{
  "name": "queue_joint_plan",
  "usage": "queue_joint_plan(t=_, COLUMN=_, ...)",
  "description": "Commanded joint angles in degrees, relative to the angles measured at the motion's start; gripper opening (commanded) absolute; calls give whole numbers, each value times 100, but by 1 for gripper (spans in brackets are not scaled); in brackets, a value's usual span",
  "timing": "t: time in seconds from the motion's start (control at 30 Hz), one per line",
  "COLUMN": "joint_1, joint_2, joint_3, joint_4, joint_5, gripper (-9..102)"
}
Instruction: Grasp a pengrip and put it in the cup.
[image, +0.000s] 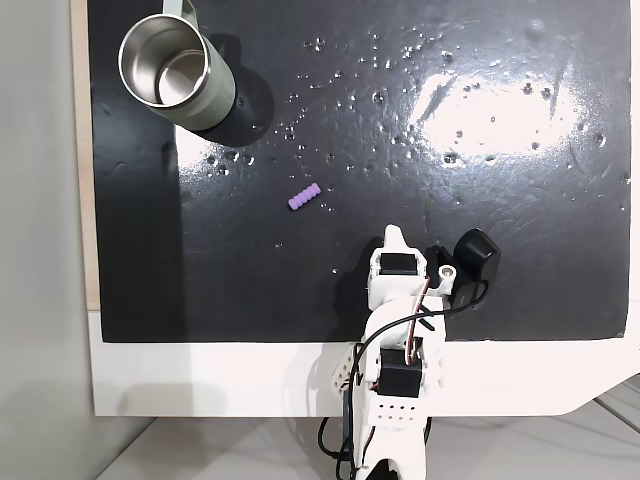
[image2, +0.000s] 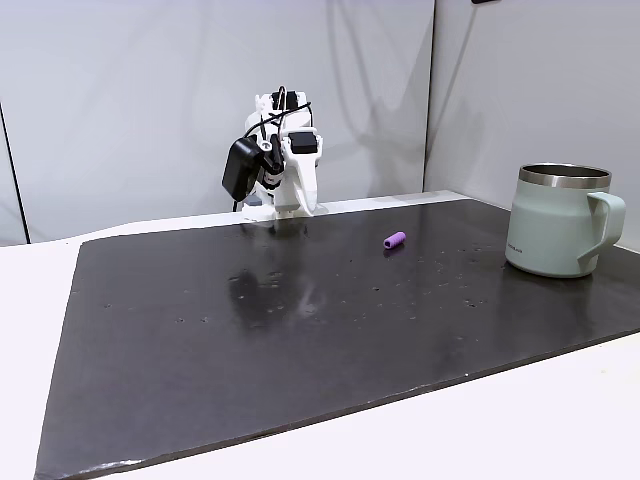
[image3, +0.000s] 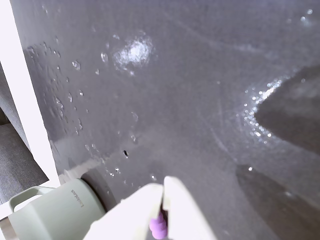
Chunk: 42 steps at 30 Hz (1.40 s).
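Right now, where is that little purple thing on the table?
In a fixed view the purple grip lies on the black mat, between the cup at upper left and the tool at lower right.

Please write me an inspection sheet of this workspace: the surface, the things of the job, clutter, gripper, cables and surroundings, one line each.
Surface: black mat on a white table, glossy, with small droplets or bubbles.
Job's things: pengrip lies alone on the mat; cup stands upright and looks empty, apart from the pengrip.
Clutter: nothing seen.
Gripper: gripper closed, fingers together, holding nothing; folded back near the arm base.
Cables: black and red wires run along the arm and loop at its base, off the mat.
Surroundings: plain grey walls behind the table.
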Motion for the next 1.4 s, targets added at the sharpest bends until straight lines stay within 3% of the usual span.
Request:
queue_joint_plan(t=0.0, joint_1=-79, joint_2=44, joint_3=-53, joint_4=-123, joint_5=-35, gripper=0)
queue_joint_plan(t=0.4, joint_1=-79, joint_2=44, joint_3=-123, joint_4=-132, joint_5=-149, gripper=0)
queue_joint_plan(t=0.6, joint_1=-615, joint_2=-79, joint_3=-1116, joint_4=-123, joint_5=-615, gripper=0)
queue_joint_plan(t=0.9, joint_1=-1547, joint_2=-2716, joint_3=-3639, joint_4=483, joint_5=-132, gripper=0)
queue_joint_plan(t=1.37, joint_1=-2584, joint_2=-5528, joint_3=-5405, joint_4=1072, joint_5=993, gripper=5)
